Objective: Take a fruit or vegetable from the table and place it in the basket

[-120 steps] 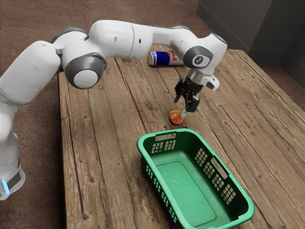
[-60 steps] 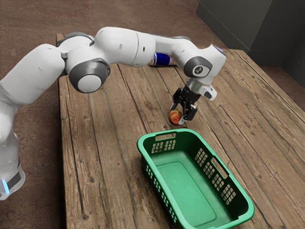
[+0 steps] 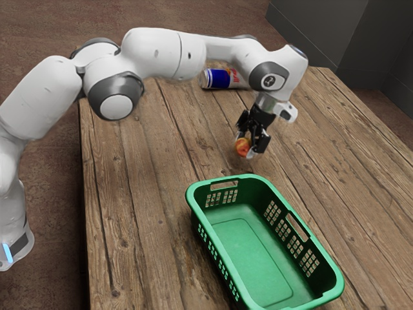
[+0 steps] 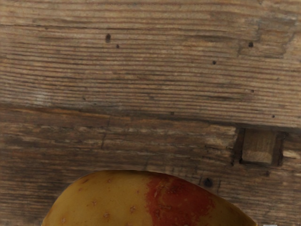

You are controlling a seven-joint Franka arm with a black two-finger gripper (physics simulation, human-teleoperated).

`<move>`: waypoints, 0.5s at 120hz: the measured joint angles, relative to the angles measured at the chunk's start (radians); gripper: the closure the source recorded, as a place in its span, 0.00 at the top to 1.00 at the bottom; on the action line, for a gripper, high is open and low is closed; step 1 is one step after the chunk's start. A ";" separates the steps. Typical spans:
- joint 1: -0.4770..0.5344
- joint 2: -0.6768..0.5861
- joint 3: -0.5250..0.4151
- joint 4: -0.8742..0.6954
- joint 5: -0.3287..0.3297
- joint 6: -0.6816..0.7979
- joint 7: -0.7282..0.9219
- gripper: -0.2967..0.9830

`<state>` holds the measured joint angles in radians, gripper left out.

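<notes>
Gripper [image 3: 244, 147] has fingers closed around the yellow-and-red fruit [image 3: 242, 148], one on each side, fruit held just above wooden table [image 3: 145, 194], not in basket. Green basket [image 3: 242, 245] sits empty on the near part of the table, nearer than the gripper and reaching toward the exterior view's right. Can [image 3: 219, 79], blue and silver, lies on its side at the far end, left of the gripper in the exterior view, partly behind the arm [image 3: 161, 53]. Wrist view: fruit close under the hand, yellow skin, red patch, small brown spots, wood grain beyond
</notes>
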<state>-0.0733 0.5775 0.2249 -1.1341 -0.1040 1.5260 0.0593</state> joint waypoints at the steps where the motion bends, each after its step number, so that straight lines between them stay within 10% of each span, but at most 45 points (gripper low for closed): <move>1: -0.001 -0.003 -0.001 0.001 0.000 0.000 0.000 0.54; 60: -0.275 -0.144 -0.014 0.022 0.002 -0.007 0.010 0.54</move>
<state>-0.3483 0.4335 0.2108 -1.1121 -0.1025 1.5192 0.0689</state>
